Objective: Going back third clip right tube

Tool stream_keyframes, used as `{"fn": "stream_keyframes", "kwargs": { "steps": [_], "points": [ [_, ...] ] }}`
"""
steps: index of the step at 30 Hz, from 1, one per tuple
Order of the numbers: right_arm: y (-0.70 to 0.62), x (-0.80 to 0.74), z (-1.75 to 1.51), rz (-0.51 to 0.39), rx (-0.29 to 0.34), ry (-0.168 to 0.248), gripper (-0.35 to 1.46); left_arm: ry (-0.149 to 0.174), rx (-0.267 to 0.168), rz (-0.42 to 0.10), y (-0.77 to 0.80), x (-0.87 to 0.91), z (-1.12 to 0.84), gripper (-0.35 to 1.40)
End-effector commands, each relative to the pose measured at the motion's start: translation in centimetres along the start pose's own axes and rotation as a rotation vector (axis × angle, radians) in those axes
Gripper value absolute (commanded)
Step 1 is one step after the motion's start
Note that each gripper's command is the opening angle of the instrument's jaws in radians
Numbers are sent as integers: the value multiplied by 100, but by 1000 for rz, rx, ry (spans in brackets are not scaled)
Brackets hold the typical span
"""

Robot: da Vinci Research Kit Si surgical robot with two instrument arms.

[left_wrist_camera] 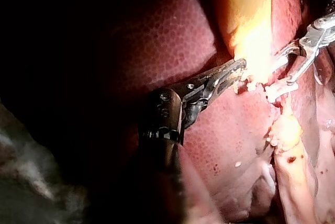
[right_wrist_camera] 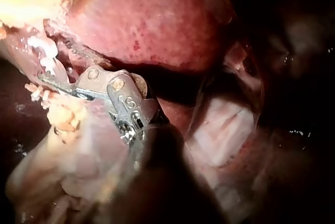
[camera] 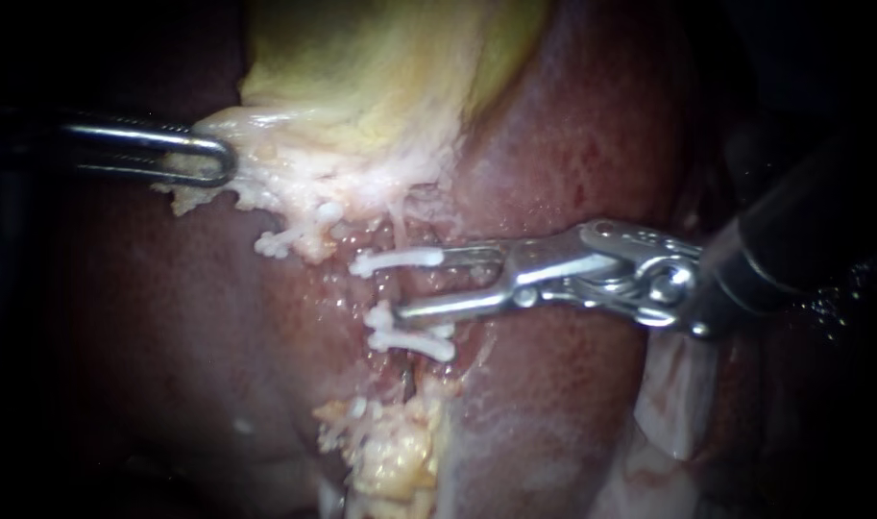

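Right instrument (camera: 422,283), entering from the right edge, holds its jaws apart at frame centre, against the right tube (camera: 393,290) just below the upper clip (camera: 395,259). Judge the tube soft, slick and easily torn, and the clip small and rigid; snag neither. Left instrument (camera: 217,159), upper left, is clamped on the gallbladder (camera: 361,77) edge. Only the left wrist view shows those jaws side-on.

Count: 2 instruments, left instrument (camera: 222,161) at upper left of frame, right instrument (camera: 421,284) coming in from the right. White clips: 3 clear sites, centre clip (camera: 397,259), lower clip (camera: 411,341) just below it, left clip (camera: 277,243) left of centre; the lower one may be two stacked, can't tell. Tissue: 1 liver (camera: 572,125), 1 gallbladder (camera: 380,67) at top centre.
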Motion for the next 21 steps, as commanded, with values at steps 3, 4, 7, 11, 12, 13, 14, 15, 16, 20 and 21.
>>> {"fn": "stream_keyframes", "kwargs": {
  "steps": [3, 4, 7, 11, 12, 13, 14, 15, 16, 20, 21],
  "points": [
    [-8, -3, -18, -102, 12, -1, 50, 0, -1, 0, 0, 0, -1, -35],
    [-10, -3, -24, -126, 15, -4, 50, 0, -1, 0, 0, 0, -1, -35],
    [-14, -1, -40, -207, 24, -7, 50, 0, -1, 0, 0, 0, 0, -35],
    [-21, 10, -60, -300, 33, -67, 50, 0, -1, 0, -1, 0, 0, -35],
    [-23, 13, -64, -317, 35, -96, 50, 0, -1, 0, -1, 0, 0, -35],
    [-27, 19, -71, -341, 39, -136, 50, 0, -1, 0, -1, 0, 0, -35],
    [-29, 23, -75, -347, 41, -162, 50, 0, -1, 1, -1, 0, 0, -35],
    [-32, 27, -80, -352, 41, -185, 50, 0, -1, 1, -1, 0, 0, -35],
    [-35, 31, -86, -364, 43, -208, 50, 0, -1, 1, -1, 0, 0, -35],
    [-43, 43, -101, -374, 32, -238, 50, 1, 1, 2, -2, -3, 3, -35],
    [-43, 45, -104, -379, 31, -238, 50, 1, 2, 2, -2, -3, 4, -35]
  ]
}}
